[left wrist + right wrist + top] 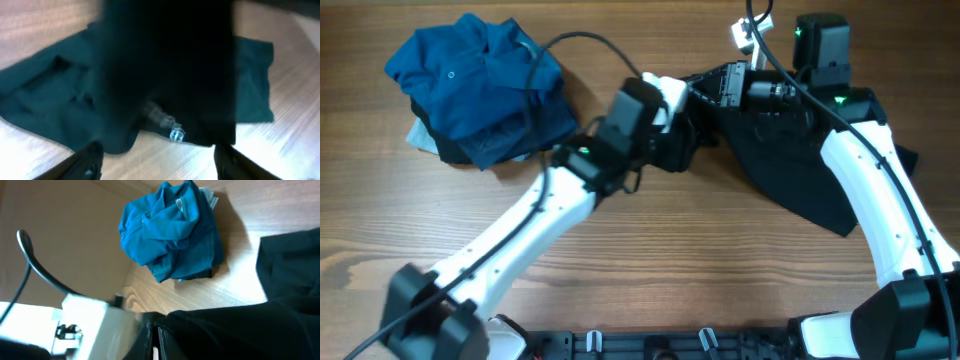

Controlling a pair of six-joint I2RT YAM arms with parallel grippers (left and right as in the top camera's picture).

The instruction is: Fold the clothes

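Only the overhead view shows both arms. The left arm crosses diagonally from the near-left corner to mid-table (720, 270), and the right arm runs up the right edge with its wrist bent left. The black shirt (790, 170) lies beneath them. The left wrist view shows the left claw (157, 149) released, its 2 fingers (90, 156) spread wide over blurred dark cloth. The right claw is shut. The blue shirt pile (170, 230) sits well apart.

Overhead straight down, wrist views close and low, all sharing black shirt (790, 180)
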